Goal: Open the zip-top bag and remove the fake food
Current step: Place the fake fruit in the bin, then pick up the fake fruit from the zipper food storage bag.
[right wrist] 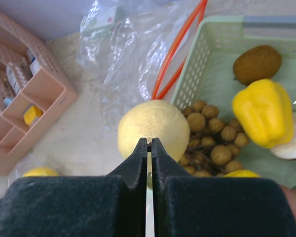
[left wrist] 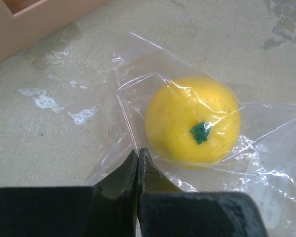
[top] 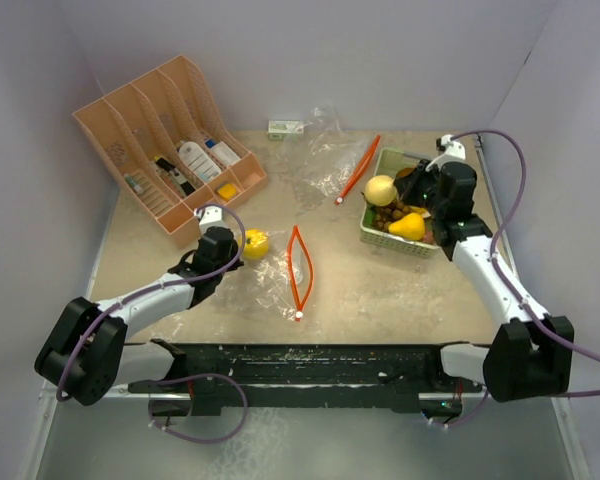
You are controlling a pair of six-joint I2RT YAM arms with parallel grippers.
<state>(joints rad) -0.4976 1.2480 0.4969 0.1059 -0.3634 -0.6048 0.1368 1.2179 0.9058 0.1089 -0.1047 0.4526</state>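
Left gripper (left wrist: 138,154), shut, seems to pinch film of the zip-top bag (left wrist: 269,165) beside the toy lemon (left wrist: 192,118) inside, likely anchoring it; right gripper (right wrist: 149,143) hangs closed on a pale yellow round toy food over the green basket (right wrist: 193,69).

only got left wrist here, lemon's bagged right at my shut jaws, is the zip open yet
Observer: Yes. From above, the orange zip of the bag gapes in a loop, on the far side of the lemon from the left gripper.
Operator: where's the right arm
Observer: The right gripper hangs shut on a pale yellow round toy food over the green basket.
Operator: what's in it
Observer: A yellow pepper and a clump of brown nuts, among others.
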